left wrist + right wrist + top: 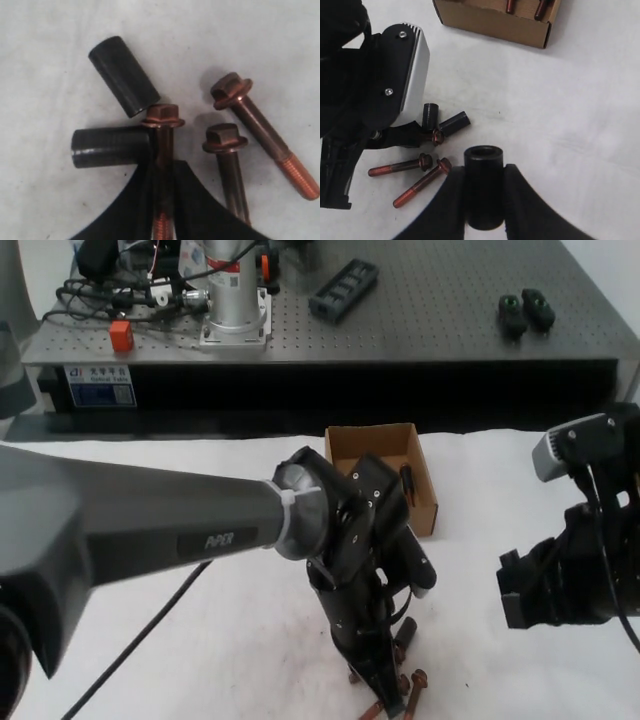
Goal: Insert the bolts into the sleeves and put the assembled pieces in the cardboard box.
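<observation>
A copper-coloured bolt [162, 116] is held by its shank in the left arm's [150, 520] jaws, which are clenched on it low over the white tabletop [480, 680]. Its flanged head lies just beside the ends of 2 loose black sleeves on the cloth: a tilted sleeve [124, 75] and a flat-lying sleeve [110, 146], whose near ends come close together at the bolt head. 2 more loose bolts, a shorter-looking one [227, 170] and a longer one [262, 135] with its thread showing, lie close together on the tabletop just beside the held bolt, on the side away from the sleeves. A 3rd sleeve [484, 160] stands upright in the right arm's [570, 580] jaws, which grasp it by its sides with the open bore facing the wrist camera; this arm is off to the right of the pile. The cardboard box [372, 430] sits open on the tabletop beyond the left arm, well apart from the loose parts, and copper-coloured bolt ends show inside it in the right wrist view. Behind the tabletop runs a perforated metal bench [440, 300].
</observation>
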### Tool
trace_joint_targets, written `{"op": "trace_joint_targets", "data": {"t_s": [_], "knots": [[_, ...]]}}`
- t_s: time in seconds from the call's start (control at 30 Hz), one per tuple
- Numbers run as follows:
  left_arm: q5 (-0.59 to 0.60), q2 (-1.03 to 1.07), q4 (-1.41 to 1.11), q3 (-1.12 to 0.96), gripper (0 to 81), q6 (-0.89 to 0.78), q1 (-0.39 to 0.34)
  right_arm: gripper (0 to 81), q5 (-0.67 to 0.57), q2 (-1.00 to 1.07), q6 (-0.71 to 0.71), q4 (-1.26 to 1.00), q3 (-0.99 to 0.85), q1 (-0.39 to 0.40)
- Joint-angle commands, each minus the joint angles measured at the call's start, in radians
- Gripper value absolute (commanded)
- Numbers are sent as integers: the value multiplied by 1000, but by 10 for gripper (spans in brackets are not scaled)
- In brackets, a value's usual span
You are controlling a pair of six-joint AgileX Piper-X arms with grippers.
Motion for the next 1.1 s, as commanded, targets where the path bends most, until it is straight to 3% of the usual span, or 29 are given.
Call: {"op": "trace_joint_targets", "data": {"t_s": [0.0,0.17,0.33,0.47,0.6,0.87,1.07], "knots": [[7,-70,3,-12,6,-156,12,39,-5,-9,13,-35,-1,-4],[67,-300,-136,99,6,-329,89,39,-29,-57,71,-74,35,-4],[198,-551,-534,353,6,-601,190,39,-219,-153,252,-218,157,11],[348,-667,-957,534,6,-823,204,39,-404,-168,400,-488,280,102],[456,-684,-1224,611,6,-1002,204,39,-406,-120,511,-758,331,198],[511,-684,-1268,619,6,-1027,204,39,-401,22,551,-1087,331,246],[524,-684,-1268,619,6,-1027,204,39,-401,35,557,-1140,311,246]]}}
